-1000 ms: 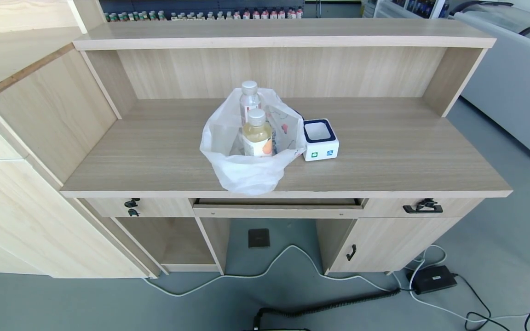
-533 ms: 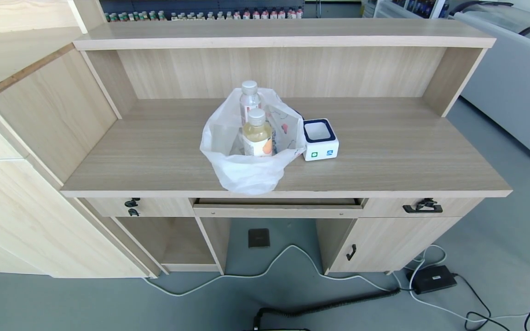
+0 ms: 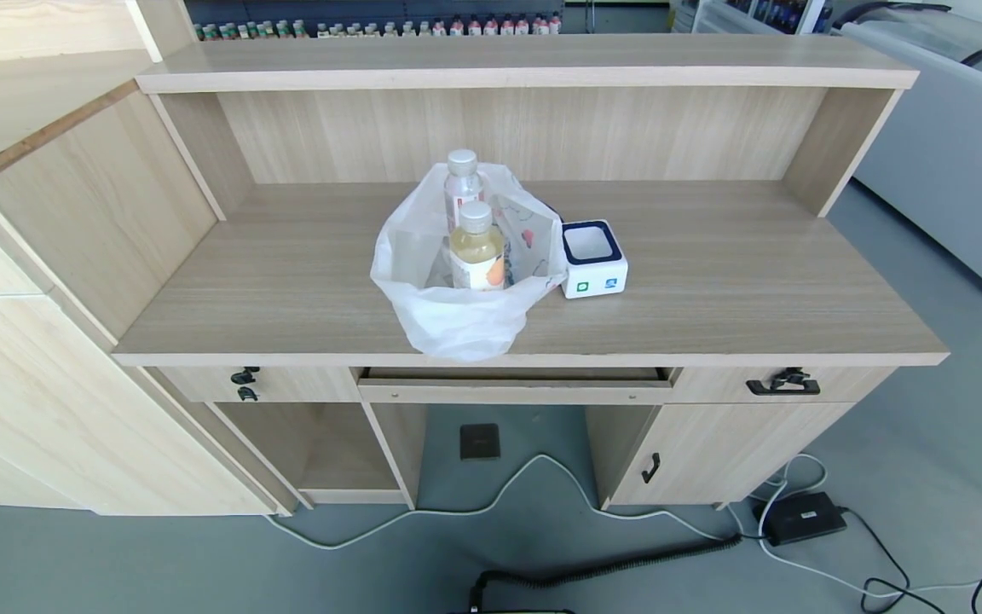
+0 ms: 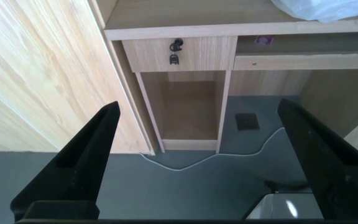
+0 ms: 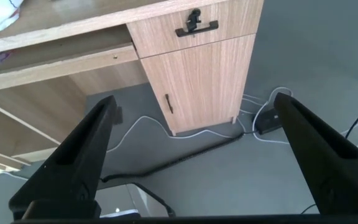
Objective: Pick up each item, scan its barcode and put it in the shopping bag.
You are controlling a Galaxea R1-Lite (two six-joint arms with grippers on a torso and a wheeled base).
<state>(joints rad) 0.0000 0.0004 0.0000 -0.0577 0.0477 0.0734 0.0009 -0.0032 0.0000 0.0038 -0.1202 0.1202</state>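
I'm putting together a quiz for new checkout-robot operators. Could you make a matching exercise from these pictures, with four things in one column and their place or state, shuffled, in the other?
Things
1. shopping bag
2. bottle with yellow drink
3. scanner
4. left gripper

Places or states
A. open, holding nothing, out in front of the counter
B. white, on the counter, mouth open
C. upright inside the shopping bag
D. on the counter, at the shopping bag's right side

Pairs: 1-B, 2-C, 3-D, 4-A
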